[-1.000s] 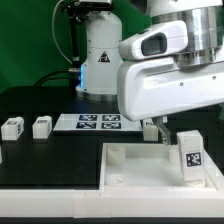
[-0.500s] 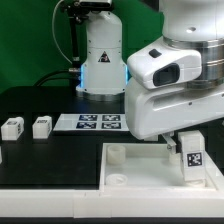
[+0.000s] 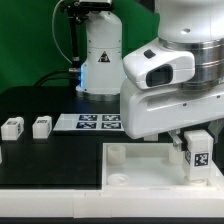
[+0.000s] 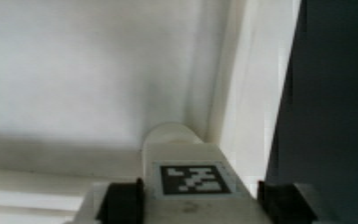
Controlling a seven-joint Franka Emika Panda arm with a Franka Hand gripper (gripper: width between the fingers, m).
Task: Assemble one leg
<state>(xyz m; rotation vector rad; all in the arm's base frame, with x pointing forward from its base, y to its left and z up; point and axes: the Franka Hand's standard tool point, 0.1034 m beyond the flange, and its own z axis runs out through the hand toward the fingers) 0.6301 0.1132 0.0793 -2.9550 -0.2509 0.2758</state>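
My gripper (image 3: 193,146) is shut on a leg (image 3: 198,160), a small white peg with a black-and-white tag. It holds the leg upright over the right end of the large white tabletop panel (image 3: 140,172), near its front edge. In the wrist view the leg (image 4: 194,170) sits between my two dark fingers (image 4: 130,200), with the white panel (image 4: 87,80) below it. The leg's lower end seems to rest in the panel's corner socket. Two more legs (image 3: 12,127) (image 3: 41,126) lie on the black table at the exterior view's left.
The marker board (image 3: 95,122) lies behind the panel near the robot base (image 3: 100,60). The panel has raised corner sockets (image 3: 117,153) at its left end. My large white arm body (image 3: 165,95) blocks much of the right side.
The arm has moved down a little, and my gripper has closed on the leg. The other legs have not moved.
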